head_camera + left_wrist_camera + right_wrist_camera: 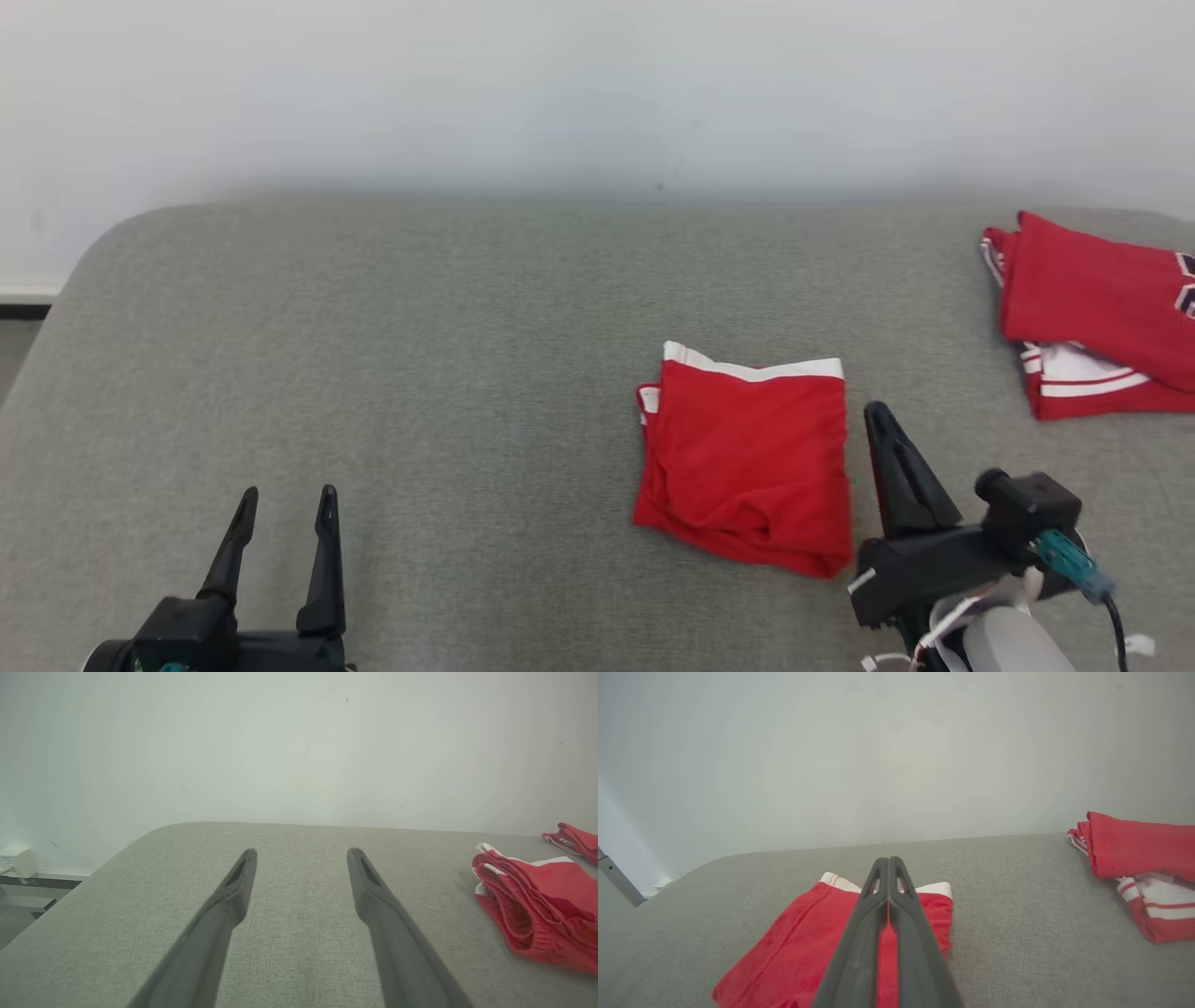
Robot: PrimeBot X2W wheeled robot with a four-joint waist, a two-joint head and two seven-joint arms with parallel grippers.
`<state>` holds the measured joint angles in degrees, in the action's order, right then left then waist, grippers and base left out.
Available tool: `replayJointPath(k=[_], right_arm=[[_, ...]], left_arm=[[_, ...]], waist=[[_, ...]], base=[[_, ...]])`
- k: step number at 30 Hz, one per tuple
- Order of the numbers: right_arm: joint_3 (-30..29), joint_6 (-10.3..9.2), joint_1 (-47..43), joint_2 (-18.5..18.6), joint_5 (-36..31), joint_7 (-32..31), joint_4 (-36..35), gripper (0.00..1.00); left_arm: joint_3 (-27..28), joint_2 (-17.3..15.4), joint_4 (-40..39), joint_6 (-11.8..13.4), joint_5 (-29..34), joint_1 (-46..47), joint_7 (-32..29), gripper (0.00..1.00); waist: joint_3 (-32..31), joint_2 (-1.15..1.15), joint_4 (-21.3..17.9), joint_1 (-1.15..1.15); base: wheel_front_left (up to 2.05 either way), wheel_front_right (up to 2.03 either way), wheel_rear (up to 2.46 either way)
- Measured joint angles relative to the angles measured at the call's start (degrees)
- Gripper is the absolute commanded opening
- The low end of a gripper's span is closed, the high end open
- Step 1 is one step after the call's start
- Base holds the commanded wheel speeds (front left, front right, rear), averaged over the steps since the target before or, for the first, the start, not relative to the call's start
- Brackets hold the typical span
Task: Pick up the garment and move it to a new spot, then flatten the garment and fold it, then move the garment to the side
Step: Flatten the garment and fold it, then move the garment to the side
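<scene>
A folded red garment [747,457] with a white band along its far edge lies on the grey table [420,355], right of centre. It also appears in the left wrist view as a red bundle [537,910] at the right, and under my fingers in the right wrist view [798,952]. My right gripper [876,415] is shut with nothing in it, just off the garment's right edge; in its wrist view the fingertips [888,863] press together above the cloth. My left gripper [288,499] stands open at the lower left, far from the garment, its fingers [369,891] spread over bare table.
A second folded pile of red and white clothing [1092,317] lies at the table's far right edge, also visible in the right wrist view [1139,858]. A pale wall rises behind the table. The table's rounded left corner [103,252] drops off to the floor.
</scene>
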<state>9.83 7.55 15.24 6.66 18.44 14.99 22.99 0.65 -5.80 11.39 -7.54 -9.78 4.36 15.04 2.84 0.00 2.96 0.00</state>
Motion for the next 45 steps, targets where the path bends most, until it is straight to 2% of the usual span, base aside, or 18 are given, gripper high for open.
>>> replayJointPath(k=[10, 11, 12, 13, 28, 45], right_arm=[[-3.8, 0.0, -9.7, 0.8, -2.49, 0.0, -6.81, 0.0], [-4.11, 0.0, -10.51, 0.76, -2.8, -0.01, -7.38, 0.12], [-4.5, 0.0, -11.25, 0.7, -3.24, -0.01, -8.02, 0.4], [-4.89, 0.0, -11.93, 0.68, -3.77, -0.01, -8.68, 1.0], [-8.51, 0.0, -17.69, -0.25, -5.83, 0.0, -12.25, 1.0], [-8.92, 0.0, -18.85, -0.65, -6.83, -0.69, -12.85, 1.0]], left_arm=[[0.96, 0.03, -0.16, 0.0, 0.6, -2.19, 0.01, 1.0], [1.13, -0.02, -0.16, 0.0, 0.62, -2.36, 0.01, 1.0], [1.3, -0.07, -0.18, 0.0, 0.62, -2.5, 0.01, 1.0], [1.43, -0.07, -0.26, 0.0, 0.62, -2.77, 0.0, 1.0], [2.53, -0.32, -1.87, 0.22, 1.01, -6.91, 0.0, 1.0], [1.45, -1.87, -2.33, 0.13, -0.89, -7.73, 0.0, 1.0]], waist=[[-1.69, 0.0, -3.83, 0.0], [-1.92, 0.0, -4.04, 0.0], [-2.14, 0.0, -4.24, 0.0], [-2.33, 0.0, -4.4, 0.0], [-4.06, 0.0, -3.88, -0.01], [-4.17, 0.0, -2.62, 0.0]], base=[[0.0, 0.0, 0.0], [0.0, 0.0, 0.0], [0.0, 0.0, 0.0], [0.0, 0.0, 0.0], [0.0, 0.0, 0.0], [0.0, 0.0, 0.0]])
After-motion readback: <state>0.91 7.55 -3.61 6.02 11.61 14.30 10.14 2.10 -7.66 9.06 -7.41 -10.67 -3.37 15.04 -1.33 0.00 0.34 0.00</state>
